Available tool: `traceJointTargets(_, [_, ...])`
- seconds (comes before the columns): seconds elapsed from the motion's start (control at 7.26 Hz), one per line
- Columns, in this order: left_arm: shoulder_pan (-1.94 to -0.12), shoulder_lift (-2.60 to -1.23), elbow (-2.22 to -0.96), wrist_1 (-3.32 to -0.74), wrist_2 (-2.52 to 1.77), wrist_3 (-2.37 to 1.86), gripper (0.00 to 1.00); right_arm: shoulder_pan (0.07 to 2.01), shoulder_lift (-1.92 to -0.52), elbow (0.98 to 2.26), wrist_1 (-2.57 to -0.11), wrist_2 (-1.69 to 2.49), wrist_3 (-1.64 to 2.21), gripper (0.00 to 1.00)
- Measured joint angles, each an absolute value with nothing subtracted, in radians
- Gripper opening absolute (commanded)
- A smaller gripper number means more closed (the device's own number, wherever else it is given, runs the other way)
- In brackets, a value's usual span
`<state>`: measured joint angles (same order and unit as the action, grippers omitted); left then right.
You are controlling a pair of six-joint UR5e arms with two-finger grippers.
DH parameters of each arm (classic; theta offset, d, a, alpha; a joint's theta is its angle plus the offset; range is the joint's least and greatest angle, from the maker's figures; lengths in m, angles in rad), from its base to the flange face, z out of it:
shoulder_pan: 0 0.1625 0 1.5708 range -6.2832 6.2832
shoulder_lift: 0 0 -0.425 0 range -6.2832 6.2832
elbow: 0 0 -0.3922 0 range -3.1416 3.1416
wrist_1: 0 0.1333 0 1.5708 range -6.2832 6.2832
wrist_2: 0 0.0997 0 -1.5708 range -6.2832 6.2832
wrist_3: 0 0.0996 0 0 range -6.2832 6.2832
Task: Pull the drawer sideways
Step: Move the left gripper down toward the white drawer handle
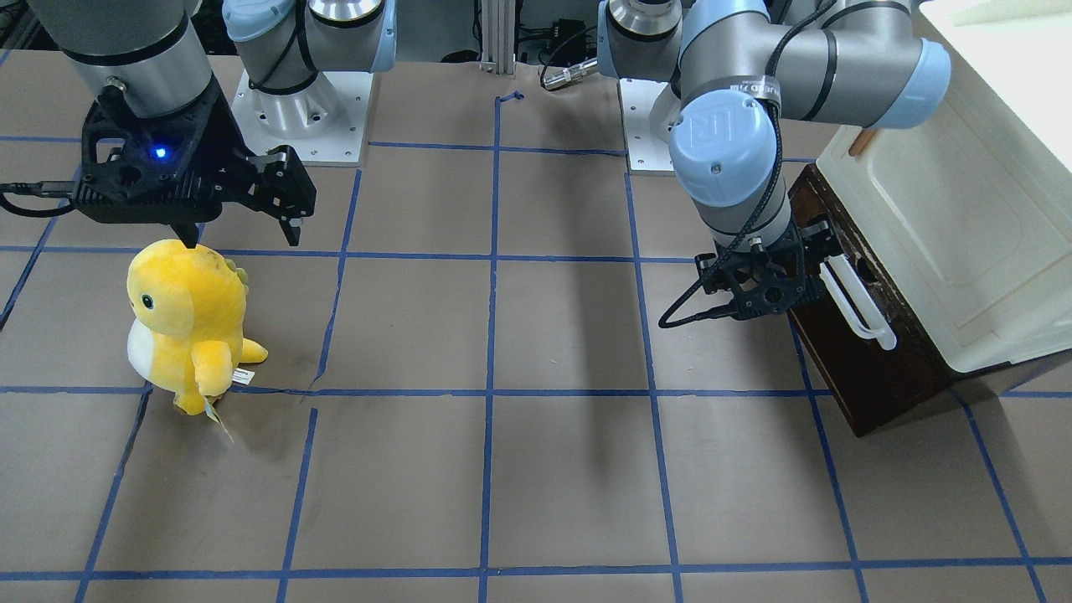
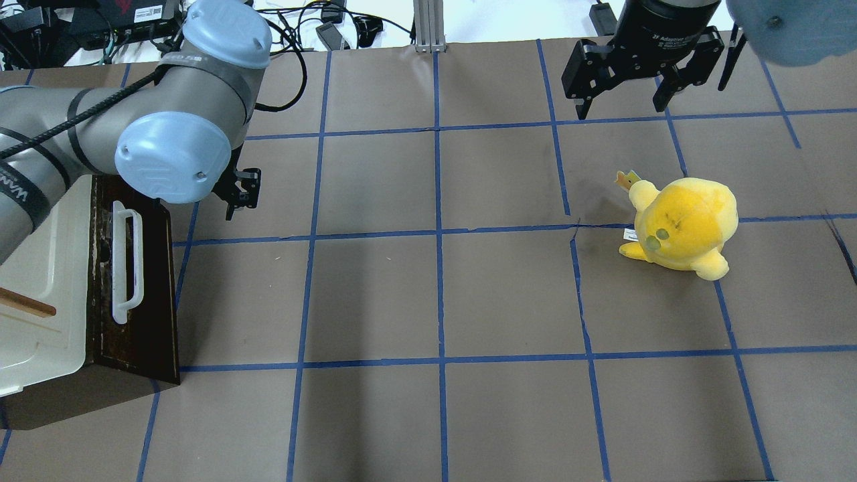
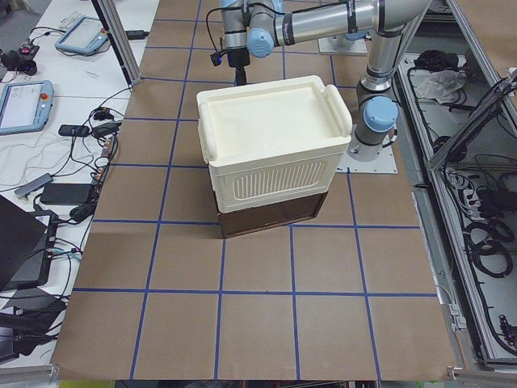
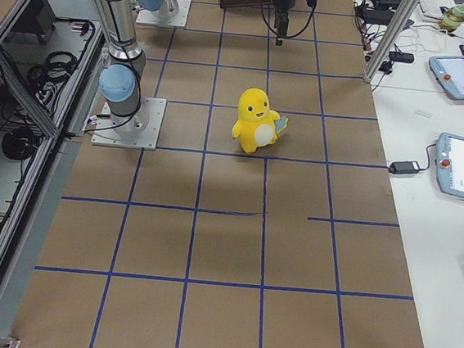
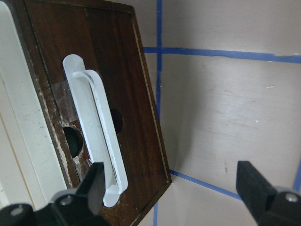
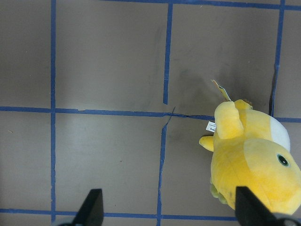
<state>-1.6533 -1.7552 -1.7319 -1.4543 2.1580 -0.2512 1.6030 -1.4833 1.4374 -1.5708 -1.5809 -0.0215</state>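
Left wrist-mounted view: left gripper (image 5: 174, 188) seen spread wide, empty, just beside white bar handle (image 5: 96, 136) of dark drawer (image 5: 127, 70), set beneath cream cabinet (image 2: 40, 281) at table's left end. Rigid wood, likely weighty; handle's middle judged best hold. Drawer interior hidden, slide fit unseen. Right gripper (image 2: 622, 110) splayed, empty.

Overhead and front-facing cameras are looking steeply down on the worktop (image 2: 435, 301) from opposite sides, both taking in the drawer (image 2: 154, 301) and the yellow plush (image 2: 689, 224). Two end cameras are looking along it from farther off. The left wrist camera is sitting close to the drawer; the right one is looking down on the yellow plush.
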Motion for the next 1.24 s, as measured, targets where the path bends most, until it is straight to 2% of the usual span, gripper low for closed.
traceJointTargets(0.41, [-1.651,-1.822,-1.791,-1.45,2.307,-0.402,1.0,1.603,-1.483,1.437,-1.571,-1.58,-0.022,1.0])
traceJointTargets(0.55, [-1.648,-1.843,-1.795,-1.451,2.344,-0.434,0.91,1.603,-1.483,1.437,-1.571,-1.58,-0.022,1.0])
traceJointTargets(0.83, [-1.623,-1.874,-1.797,-1.451,2.368,-0.474,0.83,1.603,-1.483,1.437,-1.571,-1.581,-0.022,1.0])
traceJointTargets(0.96, [-1.6,-1.882,-1.797,-1.451,2.369,-0.483,0.75,1.603,-1.483,1.437,-1.571,-1.58,-0.021,1.0])
traceJointTargets(1.24, [-1.567,-1.892,-1.795,-1.451,2.369,-0.48,0.74,1.603,-1.483,1.437,-1.571,-1.58,-0.022,1.0])
